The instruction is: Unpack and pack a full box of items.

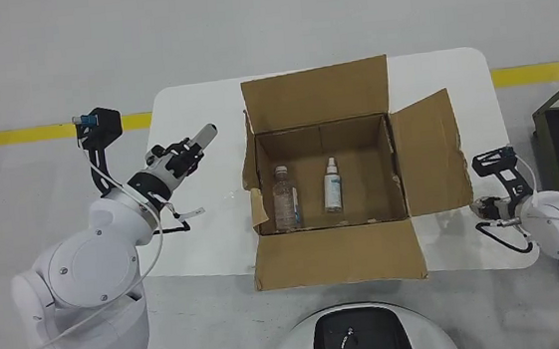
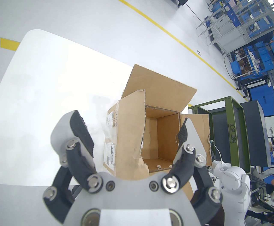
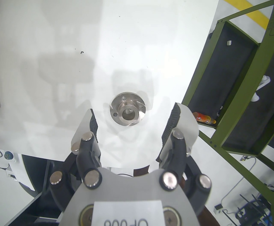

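1. At table [image 1: 214, 230] centre: cardboard box [image 1: 337, 258], all four flaps splayed, one side flap torn ragged.
2. Inside, lying flat, side by side but apart: clear plastic bottle [image 1: 285, 199], white spray bottle [image 1: 331, 185].
3. Seemingly mid-unpack: steel flange [image 3: 128, 112] on the table's right end perhaps already out; repacking not begun.
4. Left gripper [image 2: 130, 128] spread wide, empty, beside the box; right gripper [image 3: 134, 113] wide, empty, over the flange.

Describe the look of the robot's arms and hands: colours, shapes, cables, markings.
The left arm and right arm have rounded white shells with thin cables looped alongside. The left hand and right hand share grey plates, black bolted links, white fingers with black ribbed pads, and a white label.
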### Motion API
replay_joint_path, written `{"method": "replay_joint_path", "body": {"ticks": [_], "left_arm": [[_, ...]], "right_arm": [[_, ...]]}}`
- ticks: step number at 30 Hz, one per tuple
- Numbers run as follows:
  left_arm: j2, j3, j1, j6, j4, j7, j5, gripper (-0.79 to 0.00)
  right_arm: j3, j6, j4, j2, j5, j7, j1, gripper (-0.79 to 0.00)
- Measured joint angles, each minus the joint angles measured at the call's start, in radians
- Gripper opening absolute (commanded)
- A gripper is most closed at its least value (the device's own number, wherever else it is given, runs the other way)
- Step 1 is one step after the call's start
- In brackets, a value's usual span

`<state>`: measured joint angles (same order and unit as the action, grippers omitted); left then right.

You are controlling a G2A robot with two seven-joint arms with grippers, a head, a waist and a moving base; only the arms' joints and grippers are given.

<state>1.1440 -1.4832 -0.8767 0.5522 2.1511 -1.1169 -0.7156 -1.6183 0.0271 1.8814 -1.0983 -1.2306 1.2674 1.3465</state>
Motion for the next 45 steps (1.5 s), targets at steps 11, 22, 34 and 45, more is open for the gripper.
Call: {"method": "replay_joint_path", "body": {"ticks": [11,22,34,45], "left_arm": [[0.000,0.000,0.000,0.000,0.000,0.000,0.000,0.000],[0.000,0.000,0.000,0.000,0.000,0.000,0.000,0.000],[0.000,0.000,0.000,0.000,0.000,0.000,0.000,0.000],[0.000,0.000,0.000,0.000,0.000,0.000,0.000,0.000]], "right_arm": [[0.026,0.003,-0.028,-0.001,-0.011,-0.005,-0.006,-0.425],[0.041,0.006,-0.050,-0.002,-0.017,-0.007,-0.015,-0.443],[0.051,0.011,-0.068,-0.003,-0.018,-0.005,-0.026,-0.493],[0.059,0.017,-0.060,-0.004,-0.013,-0.001,-0.030,-0.634]]}}
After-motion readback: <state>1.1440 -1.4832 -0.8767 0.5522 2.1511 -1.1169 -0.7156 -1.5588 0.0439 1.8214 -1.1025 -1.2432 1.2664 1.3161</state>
